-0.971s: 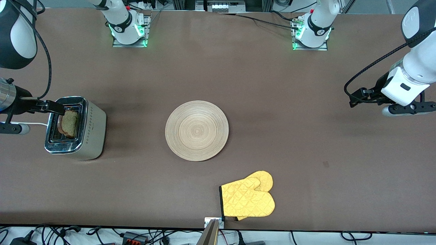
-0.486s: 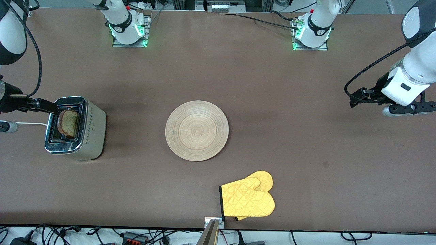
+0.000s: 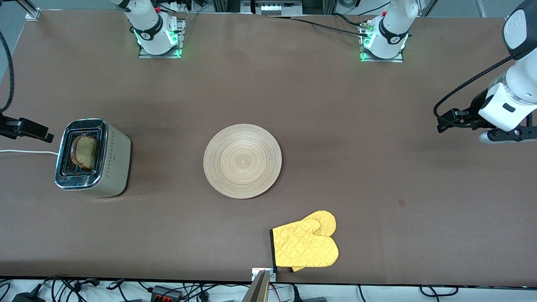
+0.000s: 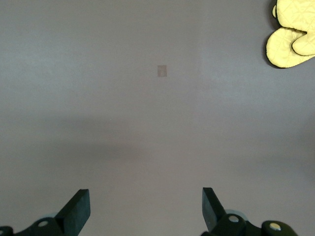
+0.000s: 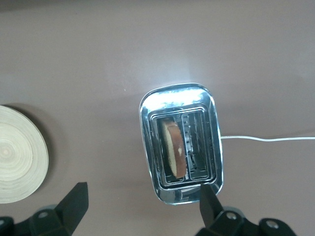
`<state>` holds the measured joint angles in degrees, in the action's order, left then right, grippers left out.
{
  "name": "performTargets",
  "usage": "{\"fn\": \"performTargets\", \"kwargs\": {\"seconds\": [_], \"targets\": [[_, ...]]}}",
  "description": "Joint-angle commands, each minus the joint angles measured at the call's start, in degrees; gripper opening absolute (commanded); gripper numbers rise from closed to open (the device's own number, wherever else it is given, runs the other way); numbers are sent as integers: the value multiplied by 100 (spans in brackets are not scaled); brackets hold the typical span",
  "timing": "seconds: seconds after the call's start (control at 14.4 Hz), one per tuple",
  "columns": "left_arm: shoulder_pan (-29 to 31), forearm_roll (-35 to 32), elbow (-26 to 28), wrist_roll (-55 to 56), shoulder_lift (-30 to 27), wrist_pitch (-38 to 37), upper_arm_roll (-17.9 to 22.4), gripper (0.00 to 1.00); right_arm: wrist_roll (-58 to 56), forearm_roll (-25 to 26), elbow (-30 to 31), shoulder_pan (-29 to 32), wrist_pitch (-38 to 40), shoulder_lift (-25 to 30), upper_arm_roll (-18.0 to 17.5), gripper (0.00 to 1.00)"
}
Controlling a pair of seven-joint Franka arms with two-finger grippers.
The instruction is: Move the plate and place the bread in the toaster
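- A yellow oven mitt (image 3: 305, 246) lies nearest the front camera, close to the table's (image 3: 377, 176) front edge, with nothing on it.
- The plate (image 3: 242, 161) sits flat at the middle of the table, farther from the front camera than the mitt and well apart from it; it is bare.
- The toaster (image 3: 92, 157) stands toward the right arm's end of the table, well apart from the plate, with its white cord (image 3: 25, 152) running off toward the table's end.
- The bread (image 3: 85, 151) stands on edge in one of the toaster's two slots, its upper part showing above the chrome top.
- The right gripper (image 5: 140, 209) hangs high over the toaster, fingers spread wide and empty.
- The left gripper (image 4: 145, 211) hangs over bare table at the left arm's end, fingers wide apart, holding nothing.
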<state>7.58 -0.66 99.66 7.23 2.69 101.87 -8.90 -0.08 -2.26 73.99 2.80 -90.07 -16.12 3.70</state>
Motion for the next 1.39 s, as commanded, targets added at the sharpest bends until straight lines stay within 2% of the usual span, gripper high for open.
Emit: {"fn": "performTargets", "kwargs": {"seconds": [0.0, 0.14, 0.42, 0.56, 1.32], "targets": [[33, -66, 89, -134, -76, 44, -15, 100, -63, 5, 273, 169, -99, 223, -186, 100], [33, -66, 89, -134, -76, 44, -15, 100, -54, 234, 500, 116, -107, 406, -195, 100], [33, -66, 89, -143, -76, 44, -15, 100, 34, 235, 1633, 98, -459, 1135, -195, 100], [33, -66, 89, -143, -76, 35, -15, 100, 25, 244, 2012, 90, -511, 1435, -195, 100], [33, -66, 89, -143, -76, 35, -15, 100, -247, 244, 2549, 98, -547, 1927, -195, 100]]}}
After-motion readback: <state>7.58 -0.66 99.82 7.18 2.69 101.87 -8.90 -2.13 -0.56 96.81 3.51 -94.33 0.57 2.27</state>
